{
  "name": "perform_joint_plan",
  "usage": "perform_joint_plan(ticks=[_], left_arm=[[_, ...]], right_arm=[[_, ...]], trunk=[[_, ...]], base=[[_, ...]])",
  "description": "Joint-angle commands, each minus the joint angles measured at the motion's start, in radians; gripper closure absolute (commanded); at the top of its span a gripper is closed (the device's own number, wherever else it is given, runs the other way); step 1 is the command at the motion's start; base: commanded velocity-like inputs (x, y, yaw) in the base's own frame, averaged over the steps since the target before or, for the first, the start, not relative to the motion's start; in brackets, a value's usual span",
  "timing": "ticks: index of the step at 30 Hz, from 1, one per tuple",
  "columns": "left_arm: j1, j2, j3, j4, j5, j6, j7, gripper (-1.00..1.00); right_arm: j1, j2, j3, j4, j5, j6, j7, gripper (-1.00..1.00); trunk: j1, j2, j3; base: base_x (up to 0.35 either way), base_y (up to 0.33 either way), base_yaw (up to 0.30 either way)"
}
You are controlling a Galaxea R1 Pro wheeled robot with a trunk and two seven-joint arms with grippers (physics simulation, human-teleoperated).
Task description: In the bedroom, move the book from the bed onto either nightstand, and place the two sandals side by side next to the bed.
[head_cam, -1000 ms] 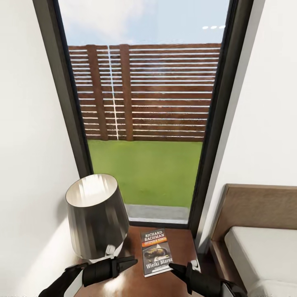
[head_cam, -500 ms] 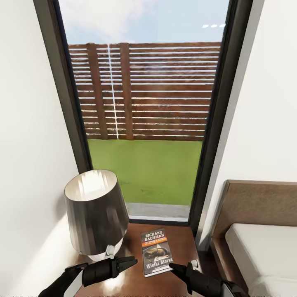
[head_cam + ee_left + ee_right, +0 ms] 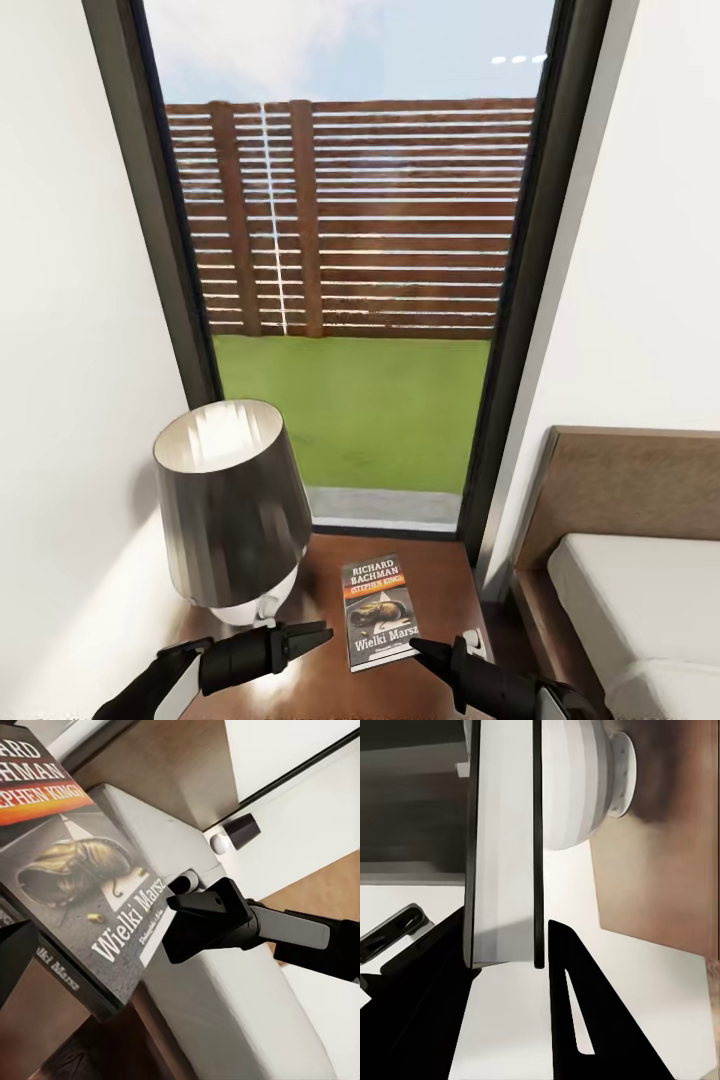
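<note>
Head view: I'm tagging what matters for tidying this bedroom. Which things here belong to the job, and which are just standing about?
Part of the job:
- book, held above the nightstand
- bed, beside the nightstand
- right gripper, fingers either side of the book's edge in the right wrist view

Just standing about:
- lamp on the nightstand
- window
- fence and lawn outside

Dark paperback book [image 3: 380,612] (cover up), held over reddish nightstand [image 3: 440,590]; pale bed [image 3: 640,610] beside
</note>
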Motion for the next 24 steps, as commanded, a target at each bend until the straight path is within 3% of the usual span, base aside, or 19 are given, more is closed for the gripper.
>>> perform_joint_plan(ticks=[1,24], left_arm=[[-0.001,0.001,-0.007,0.0,0.01,0.011,-0.001,-1.0],[-0.001,0.001,-0.007,0.0,0.01,0.01,0.0,-1.0]], right_arm=[[-0.001,0.0,-0.003,0.0,-0.003,0.007,0.001,1.0],[-0.001,0.0,-0.003,0.0,-0.003,0.007,0.0,1.0]], trunk=[[0.004,-0.008,-0.004],[0.092,-0.169,-0.076]], base=[[0.0,0.0,0.0],[0.0,0.0,0.0]])
